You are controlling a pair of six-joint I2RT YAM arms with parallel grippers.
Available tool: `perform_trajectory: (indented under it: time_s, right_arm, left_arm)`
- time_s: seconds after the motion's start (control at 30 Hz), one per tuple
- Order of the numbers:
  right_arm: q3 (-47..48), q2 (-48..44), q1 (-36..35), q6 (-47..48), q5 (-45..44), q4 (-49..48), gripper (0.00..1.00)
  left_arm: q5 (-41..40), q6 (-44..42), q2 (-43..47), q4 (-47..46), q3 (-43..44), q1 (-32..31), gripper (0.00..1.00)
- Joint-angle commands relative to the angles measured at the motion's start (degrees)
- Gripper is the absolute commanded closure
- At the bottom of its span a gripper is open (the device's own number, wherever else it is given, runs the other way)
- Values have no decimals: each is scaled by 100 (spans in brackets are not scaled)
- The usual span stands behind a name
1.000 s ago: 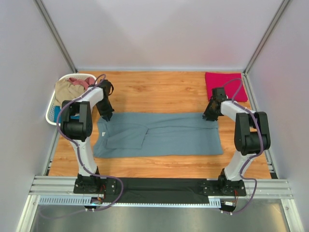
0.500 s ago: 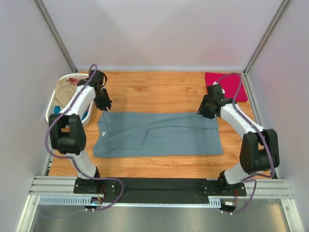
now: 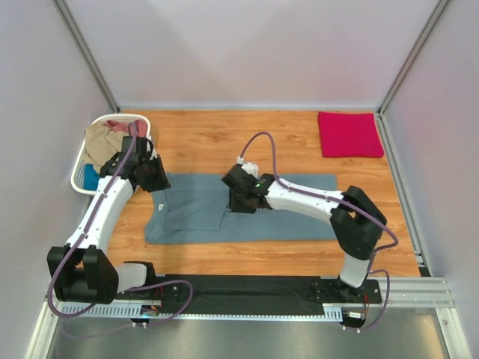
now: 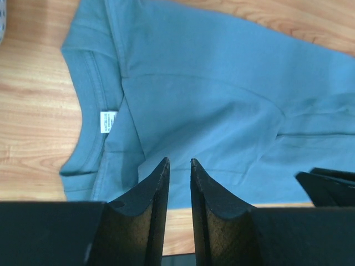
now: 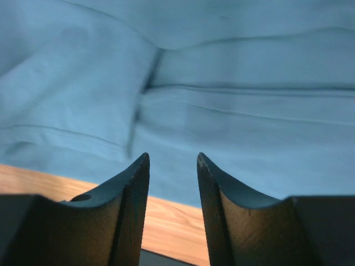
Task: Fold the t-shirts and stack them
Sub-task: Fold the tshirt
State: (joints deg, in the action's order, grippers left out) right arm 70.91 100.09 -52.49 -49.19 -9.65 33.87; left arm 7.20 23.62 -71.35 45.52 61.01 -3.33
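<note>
A large slate grey-blue t-shirt (image 3: 284, 213) lies flat on the wooden table, folded lengthwise, with its collar and white label (image 4: 108, 121) at the left end. My left gripper (image 3: 156, 179) hovers over that collar end, open by a narrow gap (image 4: 179, 160) with nothing in it. Over the shirt's middle, my right gripper (image 3: 241, 200) is open and empty (image 5: 173, 156), above the fabric (image 5: 222, 83) near a sleeve fold. A folded crimson-pink t-shirt (image 3: 349, 134) rests at the far right corner. Tan (image 3: 101, 142), dusty-pink (image 3: 120, 125) and bright-blue (image 3: 90, 177) t-shirts sit in the basket.
The white slatted laundry basket (image 3: 77, 176) stands at the far left edge, just behind my left arm. Grey walls close in the table on three sides. Bare wood (image 3: 224, 142) lies between the grey-blue shirt and the back wall.
My right gripper swung left from the shirt's far right corner to its middle. My left gripper rose higher over the collar end. Both jaws opened wider.
</note>
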Motion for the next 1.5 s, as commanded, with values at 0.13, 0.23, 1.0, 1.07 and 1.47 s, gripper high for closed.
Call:
perform_trajectory:
  time_s: [0.13, 0.23, 1.0, 1.07, 1.47]
  right_arm:
    - [906, 906, -525, -697, -582, -222, 59]
    - [968, 1073, -640, -776, -617, -258, 59]
    - [1539, 1724, -1088, -1216, -713, 357, 64]
    - [1557, 1724, -1088, -1216, -723, 366, 66]
    - [1460, 1522, -1088, -1181, -705, 287, 100]
  left_arm:
    - [150, -182, 254, -166, -151, 26, 71]
    - [299, -156, 139, -113, -125, 26, 71]
    - [238, -173, 113, -60, -72, 175, 71]
    - [168, -164, 139, -69, -90, 184, 71]
    - [-17, -164, 183, -8, -90, 210, 71]
